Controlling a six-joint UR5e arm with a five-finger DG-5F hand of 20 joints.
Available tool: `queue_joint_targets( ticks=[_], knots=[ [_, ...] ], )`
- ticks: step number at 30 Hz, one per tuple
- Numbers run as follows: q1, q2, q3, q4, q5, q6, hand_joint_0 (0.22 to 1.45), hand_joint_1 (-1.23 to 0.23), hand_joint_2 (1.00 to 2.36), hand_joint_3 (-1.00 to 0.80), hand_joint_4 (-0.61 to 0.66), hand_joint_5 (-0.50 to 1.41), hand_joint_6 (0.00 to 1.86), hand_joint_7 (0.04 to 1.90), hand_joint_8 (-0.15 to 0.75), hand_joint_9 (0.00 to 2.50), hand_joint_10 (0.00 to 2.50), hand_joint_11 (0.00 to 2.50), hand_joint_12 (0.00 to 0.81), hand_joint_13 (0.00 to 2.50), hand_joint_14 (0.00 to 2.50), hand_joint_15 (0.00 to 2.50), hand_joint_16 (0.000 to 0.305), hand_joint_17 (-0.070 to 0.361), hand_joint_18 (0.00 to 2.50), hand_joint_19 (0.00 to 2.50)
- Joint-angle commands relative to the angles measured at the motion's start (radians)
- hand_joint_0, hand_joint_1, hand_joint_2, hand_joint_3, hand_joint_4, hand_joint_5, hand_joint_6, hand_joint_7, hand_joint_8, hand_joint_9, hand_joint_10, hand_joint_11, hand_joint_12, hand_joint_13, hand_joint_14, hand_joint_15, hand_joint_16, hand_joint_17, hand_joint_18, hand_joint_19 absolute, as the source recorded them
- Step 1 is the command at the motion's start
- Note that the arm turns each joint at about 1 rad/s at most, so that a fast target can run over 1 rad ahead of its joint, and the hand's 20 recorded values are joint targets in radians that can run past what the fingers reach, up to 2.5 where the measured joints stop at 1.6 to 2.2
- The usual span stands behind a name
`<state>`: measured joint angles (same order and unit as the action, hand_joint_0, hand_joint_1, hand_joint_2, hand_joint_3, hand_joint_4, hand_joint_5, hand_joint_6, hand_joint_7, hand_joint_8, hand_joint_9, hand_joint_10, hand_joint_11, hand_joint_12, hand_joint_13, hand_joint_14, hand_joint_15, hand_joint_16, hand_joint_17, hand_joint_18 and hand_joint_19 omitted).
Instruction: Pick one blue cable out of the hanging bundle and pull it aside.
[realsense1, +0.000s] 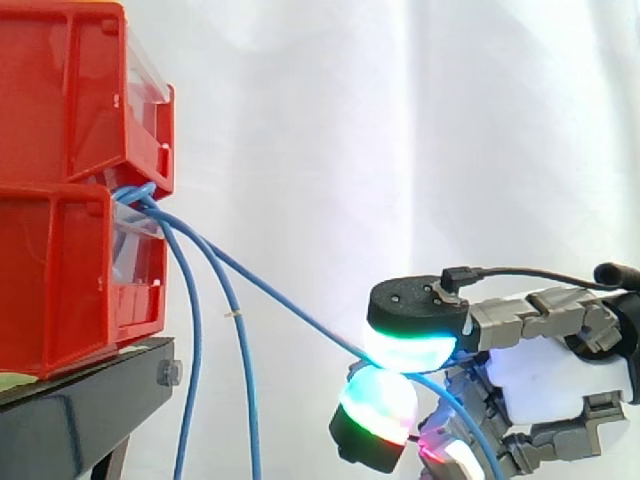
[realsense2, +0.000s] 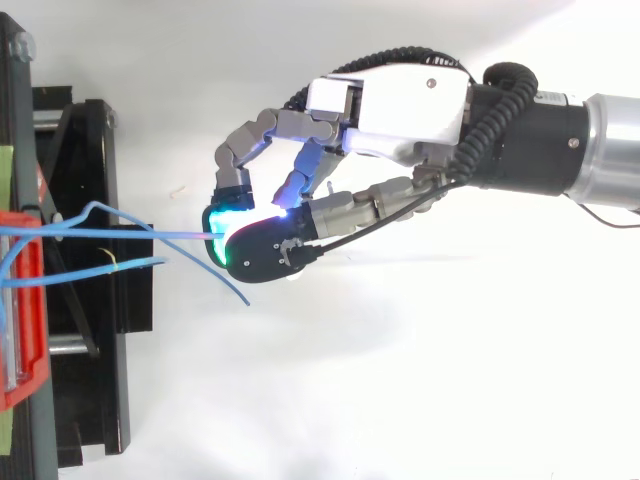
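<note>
Where the hand (realsense1: 555, 385) sits at the lower right of the side view, its fingertips (realsense1: 408, 348) are pinched on one blue cable (realsense1: 290, 308). That cable runs straight and tight up to the red bins (realsense1: 60, 100) at the upper left, well apart from the two others (realsense1: 243, 360), which hang slack beside the stand (realsense1: 80, 405). Thin, light and limp, it would likely slide through smooth pads. A firm pinch at mid-length, well below the bins, looks the best hold.

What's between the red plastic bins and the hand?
Side view: one thin blue cable stretches between them, pinched in the hand; two others hang near the bins.
</note>
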<state>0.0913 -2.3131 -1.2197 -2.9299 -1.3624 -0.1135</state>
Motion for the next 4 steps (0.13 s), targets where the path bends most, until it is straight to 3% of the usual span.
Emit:
queue_joint_targets(
  ticks=[1, 4],
  knots=[
    [0.001, 0.0, 0.0, 0.0, 0.0, 0.0, 0.66, -0.77, 1.26, 0.05, -0.32, -0.1, 0.99, 1.1, 0.282, 1.2, 0.02, 0.79, 0.348, 0.98, 0.02, 0.65, 0.055, 0.124, 0.79, 0.48],
    [-0.001, 0.0, 0.0, 0.0, 0.0, 0.0, 0.65, -0.76, 1.27, 0.05, -0.32, -0.1, 0.99, 1.1, 0.284, 1.21, 0.02, 0.79, 0.35, 0.98, 0.02, 0.65, 0.055, 0.124, 0.79, 0.48]
  ],
)
